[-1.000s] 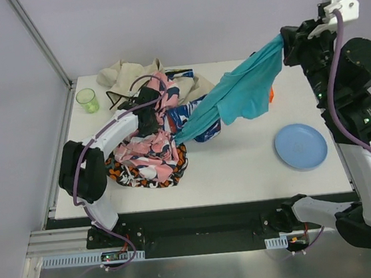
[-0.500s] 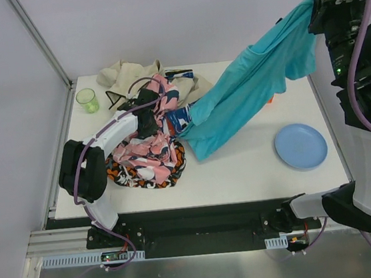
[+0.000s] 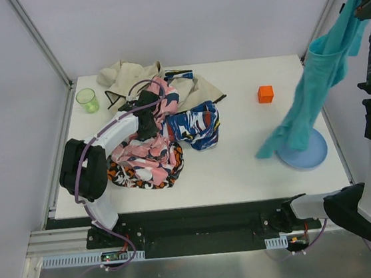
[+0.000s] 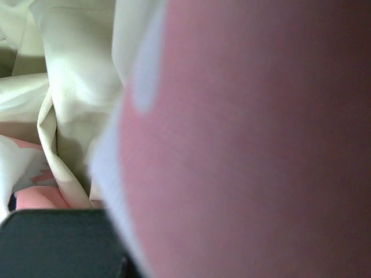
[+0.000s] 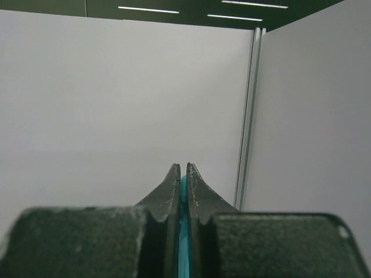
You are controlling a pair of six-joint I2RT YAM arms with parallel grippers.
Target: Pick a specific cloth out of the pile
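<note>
Hanging pinched between the right jaws, the cloth (image 3: 317, 84) dangles.

The left half of the tabletop (image 3: 246, 145) is blocked. The pile (image 3: 144, 160) runs from the far edge almost to the near edge, and the left arm (image 3: 114, 130) lies across it with its jaws sunk in fabric. A green cup (image 3: 87, 100) stands near the far left corner. Right of the blue patterned cloth (image 3: 194, 126), a broad bare band reaches from far edge to near edge. An orange cube (image 3: 265, 94) stands at that band's far right. The cloth (image 3: 319, 77) hangs in a tall curtain at the right side, its tail over the plate (image 3: 312, 158), barring sideways passage there. A frame post (image 3: 325, 9) rises at the far right corner.
</note>
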